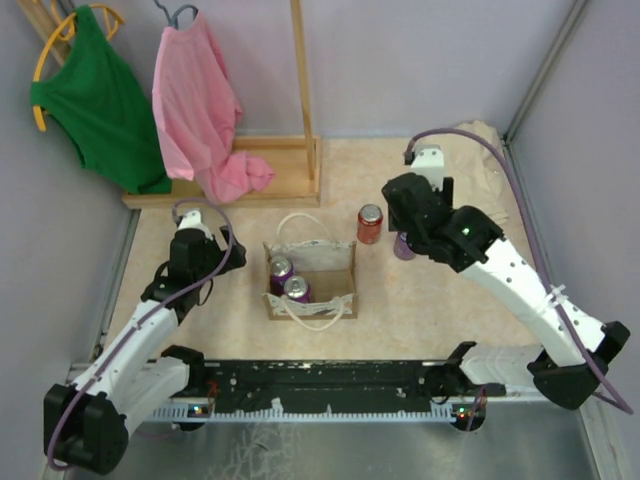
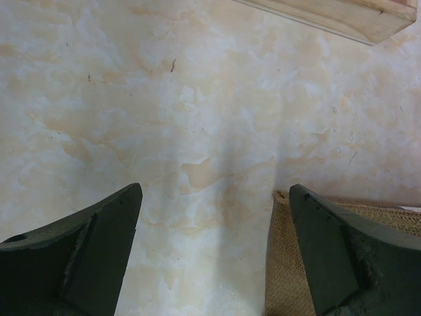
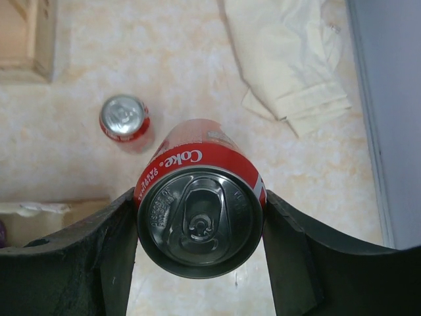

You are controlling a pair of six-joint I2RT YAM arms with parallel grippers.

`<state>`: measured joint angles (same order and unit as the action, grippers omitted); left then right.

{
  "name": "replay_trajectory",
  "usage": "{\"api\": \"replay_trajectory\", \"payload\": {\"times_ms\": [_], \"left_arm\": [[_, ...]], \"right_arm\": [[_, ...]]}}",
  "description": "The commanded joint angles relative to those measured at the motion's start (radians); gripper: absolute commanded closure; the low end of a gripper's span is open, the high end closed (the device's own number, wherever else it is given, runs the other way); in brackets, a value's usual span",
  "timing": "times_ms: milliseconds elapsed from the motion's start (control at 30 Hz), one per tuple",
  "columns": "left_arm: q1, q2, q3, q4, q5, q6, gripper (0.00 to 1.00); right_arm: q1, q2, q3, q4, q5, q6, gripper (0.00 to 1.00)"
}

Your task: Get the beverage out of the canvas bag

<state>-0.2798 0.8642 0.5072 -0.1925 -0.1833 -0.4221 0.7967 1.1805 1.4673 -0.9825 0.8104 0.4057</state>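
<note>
The tan canvas bag (image 1: 310,280) with white rope handles stands mid-table, with two purple cans (image 1: 288,280) inside. My right gripper (image 1: 406,236) is to the right of the bag, shut on a red Coke can (image 3: 197,217) held upright; the fingers (image 3: 289,250) press both of its sides. It is lifted clear of the table. A second red Coke can (image 1: 370,224) stands on the table beside it and also shows in the right wrist view (image 3: 123,122). My left gripper (image 1: 186,218) is open and empty (image 2: 216,197) over bare table just left of the bag's wall (image 2: 289,263).
A wooden rack base (image 1: 250,170) with green and pink garments on hangers stands at the back left; its edge shows in the left wrist view (image 2: 342,16). A beige cloth (image 3: 283,59) lies at the back right by the wall.
</note>
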Motion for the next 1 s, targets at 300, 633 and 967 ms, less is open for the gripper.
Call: {"api": "replay_trajectory", "payload": {"times_ms": [300, 633, 967], "left_arm": [[-0.004, 0.021, -0.006, 0.037, 0.028, 0.0, 0.01], [-0.004, 0.017, -0.01, 0.033, 0.029, -0.004, 0.01], [-0.003, 0.021, -0.008, 0.028, 0.019, -0.004, 0.01]], "right_arm": [[-0.026, -0.074, -0.385, 0.085, -0.178, 0.217, 1.0], [-0.127, -0.079, -0.565, 0.287, -0.321, 0.208, 1.0], [-0.171, 0.004, -0.553, 0.315, -0.375, 0.194, 1.0]]}}
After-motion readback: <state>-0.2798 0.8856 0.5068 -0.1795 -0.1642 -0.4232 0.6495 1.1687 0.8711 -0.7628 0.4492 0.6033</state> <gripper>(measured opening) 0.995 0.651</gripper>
